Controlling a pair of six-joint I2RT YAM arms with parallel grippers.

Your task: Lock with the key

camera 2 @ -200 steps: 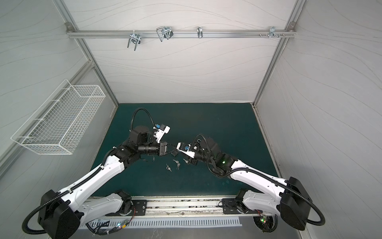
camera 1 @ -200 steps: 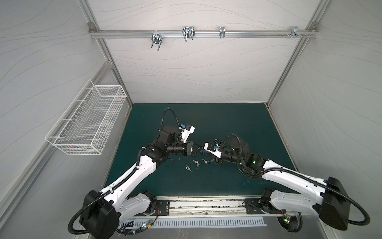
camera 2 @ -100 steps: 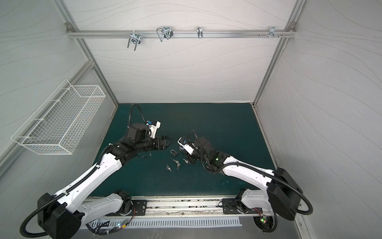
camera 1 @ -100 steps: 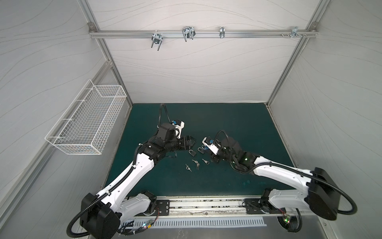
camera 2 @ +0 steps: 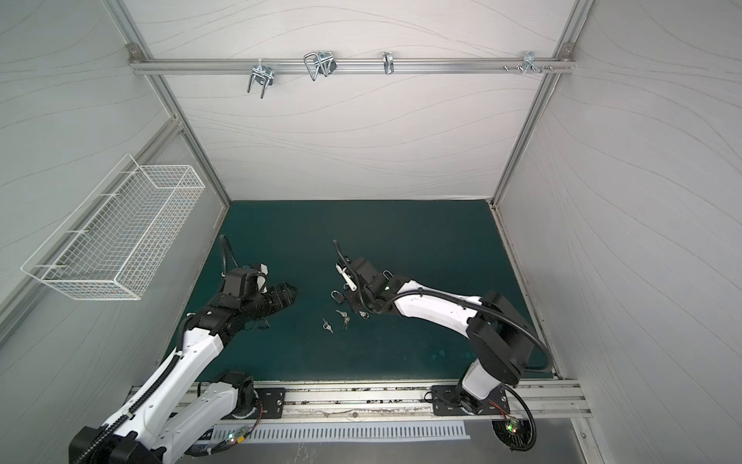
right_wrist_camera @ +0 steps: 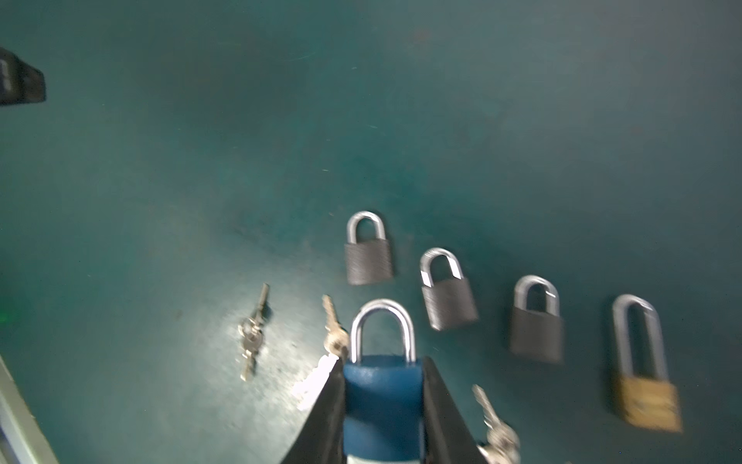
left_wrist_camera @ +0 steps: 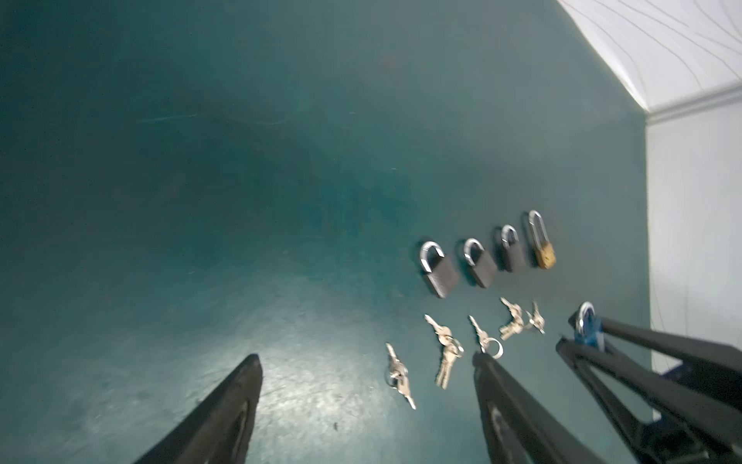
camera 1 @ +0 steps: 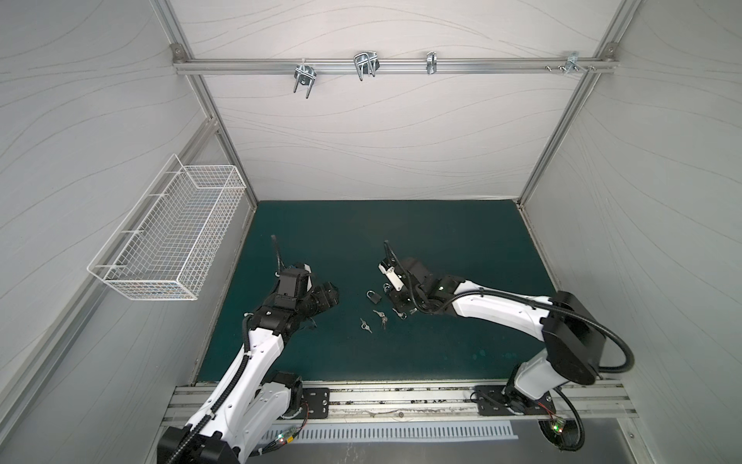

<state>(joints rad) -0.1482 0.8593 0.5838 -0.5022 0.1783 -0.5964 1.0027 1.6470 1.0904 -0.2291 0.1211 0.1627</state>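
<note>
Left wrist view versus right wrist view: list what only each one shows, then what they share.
Only the left wrist view: the left tool, plainly open and empty, and the white wall.
Only the right wrist view: a grey strip bordering the green mat, and a dark block I cannot identify.
Both: the right tool shut on the blue padlock, three dark padlocks, a brass padlock and loose keys lying on the mat.

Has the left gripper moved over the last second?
Yes. In a top view the left gripper has pulled back leftward, away from the keys lying on the mat, and its jaws now stand open.
</note>
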